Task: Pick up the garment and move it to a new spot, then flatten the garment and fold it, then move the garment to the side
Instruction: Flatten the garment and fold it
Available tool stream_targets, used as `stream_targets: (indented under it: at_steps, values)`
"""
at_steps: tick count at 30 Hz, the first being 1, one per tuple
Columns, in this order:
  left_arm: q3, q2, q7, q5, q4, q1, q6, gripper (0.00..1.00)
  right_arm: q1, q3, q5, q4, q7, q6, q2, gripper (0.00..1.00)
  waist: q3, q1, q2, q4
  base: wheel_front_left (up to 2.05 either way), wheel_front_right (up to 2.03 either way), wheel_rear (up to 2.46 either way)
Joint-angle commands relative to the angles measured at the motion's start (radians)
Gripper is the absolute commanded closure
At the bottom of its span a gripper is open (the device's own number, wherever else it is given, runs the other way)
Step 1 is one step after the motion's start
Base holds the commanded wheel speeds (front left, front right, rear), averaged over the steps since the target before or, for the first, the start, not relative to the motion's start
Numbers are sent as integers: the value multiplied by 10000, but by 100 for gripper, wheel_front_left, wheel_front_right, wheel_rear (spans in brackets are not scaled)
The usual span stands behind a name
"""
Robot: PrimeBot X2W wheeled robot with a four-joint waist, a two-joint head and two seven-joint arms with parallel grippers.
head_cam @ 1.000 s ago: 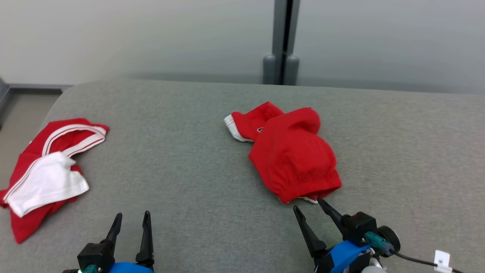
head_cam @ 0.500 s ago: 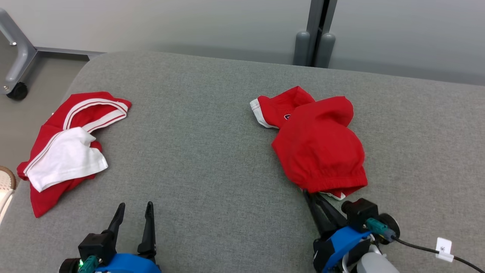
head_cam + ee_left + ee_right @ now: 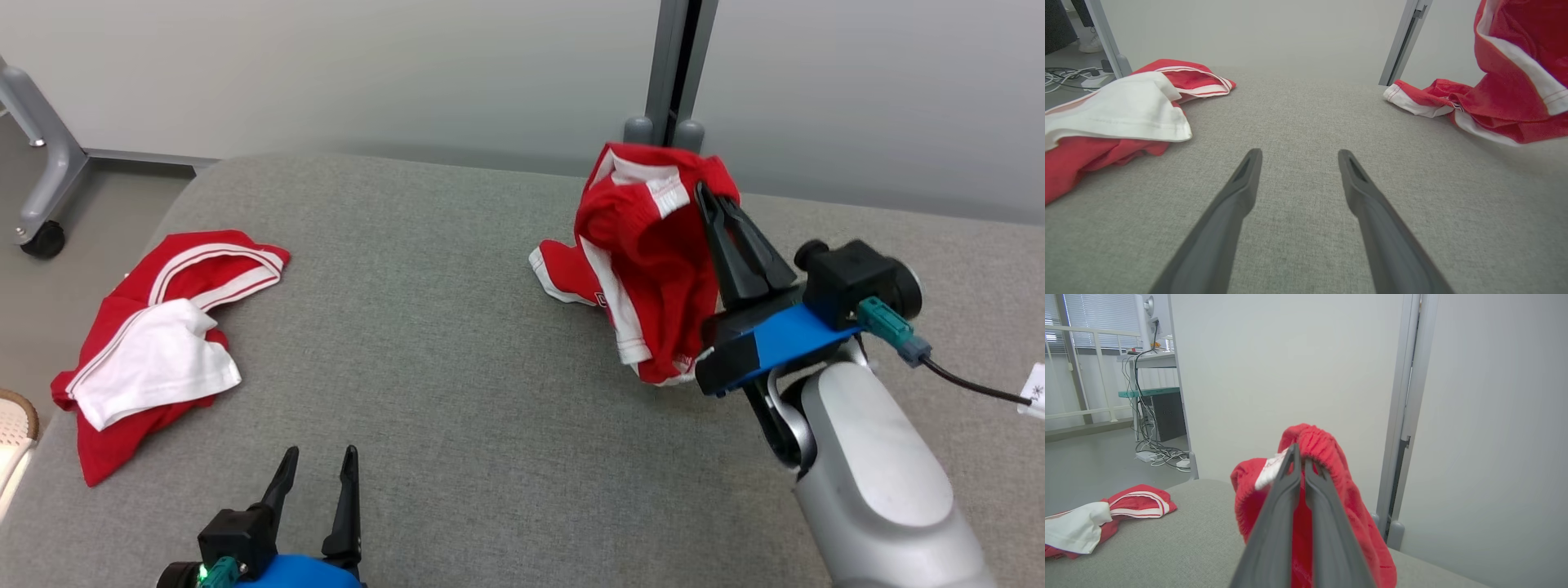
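Lifted since 0.5 s ago, the right gripper (image 3: 710,193) pinches the garment (image 3: 645,269), which trails down-left toward the spread left gripper (image 3: 320,461).

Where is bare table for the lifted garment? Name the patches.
Bare: the wide middle of the table between the red-and-white garment at the left and the held garment, down to the left gripper; the far right, past the right gripper. Crowded: the left edge, and where the held garment's lower end trails on the table.

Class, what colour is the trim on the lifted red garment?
White trim; head view shows it best.
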Motion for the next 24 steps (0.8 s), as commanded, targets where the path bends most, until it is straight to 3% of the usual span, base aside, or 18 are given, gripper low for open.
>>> stream_targets:
  at_steps: [1, 8, 13, 20, 24]
  values:
    - [-74, -14, -30, 6, 48, 96, -17, 0, -575, 58, -288, 54, -38, 5, -20, 100, -123, 0, -1, 79, 0, 0, 0]
    - [-231, -94, -30, 65, 178, 238, -15, 0, -2416, 1214, -906, -15, -38, 3, -17, 100, -446, 0, -1, 660, 0, 0, 0]
    - [-192, -101, -30, 91, 197, 350, -16, 0, -2750, 1777, -700, -423, -36, 3, -43, 100, -535, 0, -1, 805, 0, 0, 0]
    - [-22, -121, -31, 143, 153, 625, -16, 0, -936, 1594, -455, -547, -36, 3, -63, 100, -591, 0, -1, 258, 0, 0, 0]
    - [-56, -129, -30, 145, 80, 601, -16, 0, 653, 1601, -441, -251, -36, 3, -664, 100, -552, 0, -1, -232, 0, 0, 0]
